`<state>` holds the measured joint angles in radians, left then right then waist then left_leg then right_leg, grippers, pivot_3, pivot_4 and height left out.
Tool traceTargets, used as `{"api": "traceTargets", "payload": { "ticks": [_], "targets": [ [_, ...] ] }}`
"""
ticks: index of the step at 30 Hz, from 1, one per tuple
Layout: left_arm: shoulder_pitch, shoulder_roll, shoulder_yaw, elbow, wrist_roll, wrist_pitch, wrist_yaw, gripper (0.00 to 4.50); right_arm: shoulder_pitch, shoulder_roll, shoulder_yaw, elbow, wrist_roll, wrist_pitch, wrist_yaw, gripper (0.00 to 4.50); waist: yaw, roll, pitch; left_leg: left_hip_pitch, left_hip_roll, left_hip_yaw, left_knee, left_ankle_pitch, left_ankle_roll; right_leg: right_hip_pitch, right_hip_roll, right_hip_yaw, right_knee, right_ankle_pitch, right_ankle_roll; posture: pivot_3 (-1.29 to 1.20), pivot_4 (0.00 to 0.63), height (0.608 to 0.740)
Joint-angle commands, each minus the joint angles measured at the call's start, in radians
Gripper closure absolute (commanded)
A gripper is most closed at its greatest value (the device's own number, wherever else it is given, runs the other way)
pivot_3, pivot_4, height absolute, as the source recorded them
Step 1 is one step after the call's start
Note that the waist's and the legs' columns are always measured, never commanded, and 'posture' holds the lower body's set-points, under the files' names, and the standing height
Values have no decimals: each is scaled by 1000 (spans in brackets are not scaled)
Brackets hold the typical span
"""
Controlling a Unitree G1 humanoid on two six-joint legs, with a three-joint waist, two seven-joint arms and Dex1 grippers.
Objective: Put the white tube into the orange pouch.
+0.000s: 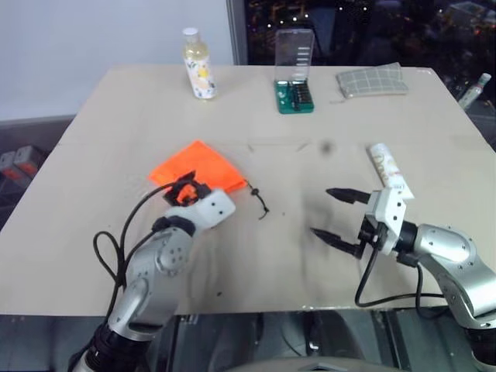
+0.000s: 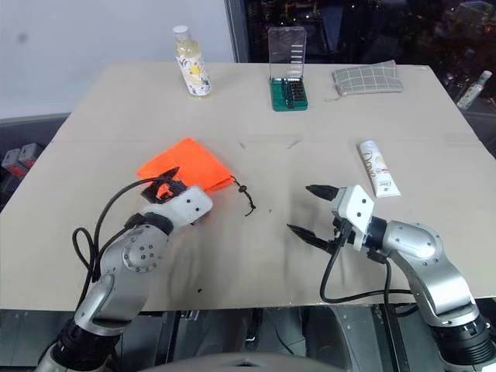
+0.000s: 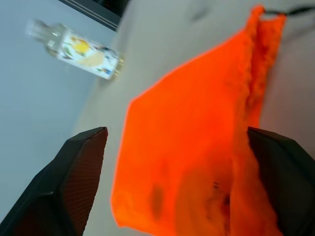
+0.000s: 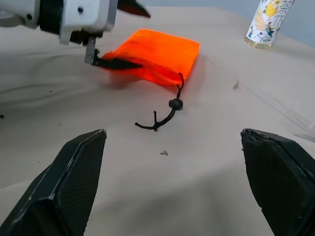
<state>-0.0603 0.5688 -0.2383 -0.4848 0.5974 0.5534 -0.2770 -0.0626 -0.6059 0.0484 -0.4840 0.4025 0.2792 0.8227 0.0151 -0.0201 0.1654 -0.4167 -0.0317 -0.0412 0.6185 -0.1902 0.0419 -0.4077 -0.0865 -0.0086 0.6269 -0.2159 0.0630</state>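
A bright orange pouch (image 2: 184,164) lies flat on the counter (image 2: 256,116), dark cord trailing, well apart from a white tube (image 2: 378,168) lying flat.

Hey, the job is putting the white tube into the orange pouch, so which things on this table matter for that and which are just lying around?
Part of the job:
- white tube, lying on the table near the right gripper
- orange pouch, at the left gripper

Just lying about:
- clear bottle
- green bit set
- grey checked pouch
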Motion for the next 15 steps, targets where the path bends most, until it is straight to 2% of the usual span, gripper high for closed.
{"api": "traceTargets", "payload": {
  "ticks": [1,2,7,11,14,15],
  "targets": [
    [-29,-31,23,10,-28,-17,-20,1606,1,4,-18,-36,7,-15,-9,0,1,0,0,0,0,0,0,0,0,0,0,0,0,0,0,0,150,740],
    [-36,-40,32,14,-43,-17,-29,1901,3,4,-18,-37,5,-16,-10,0,1,0,0,0,0,0,0,0,0,0,0,0,0,0,0,0,150,740],
    [-55,-68,105,14,-165,-46,-88,4366,8,6,-22,-40,0,-18,-22,0,-1,0,0,0,0,0,0,0,0,0,0,0,0,0,0,0,150,740],
    [-57,-77,186,2,-338,-31,-205,4473,10,11,-15,-39,-7,-23,-33,0,-1,0,0,0,0,0,0,0,0,0,0,0,0,0,0,0,150,740],
    [-60,-50,229,10,-397,-57,-246,4473,10,17,-12,-36,-13,-28,-38,0,-1,0,0,0,0,0,0,0,0,0,0,0,0,0,0,0,150,740],
    [-62,-49,242,14,-426,-59,-263,4225,10,19,-12,-35,-15,-29,-39,0,-1,0,0,0,0,0,0,0,0,0,0,0,0,0,0,0,150,740]
  ]
}}
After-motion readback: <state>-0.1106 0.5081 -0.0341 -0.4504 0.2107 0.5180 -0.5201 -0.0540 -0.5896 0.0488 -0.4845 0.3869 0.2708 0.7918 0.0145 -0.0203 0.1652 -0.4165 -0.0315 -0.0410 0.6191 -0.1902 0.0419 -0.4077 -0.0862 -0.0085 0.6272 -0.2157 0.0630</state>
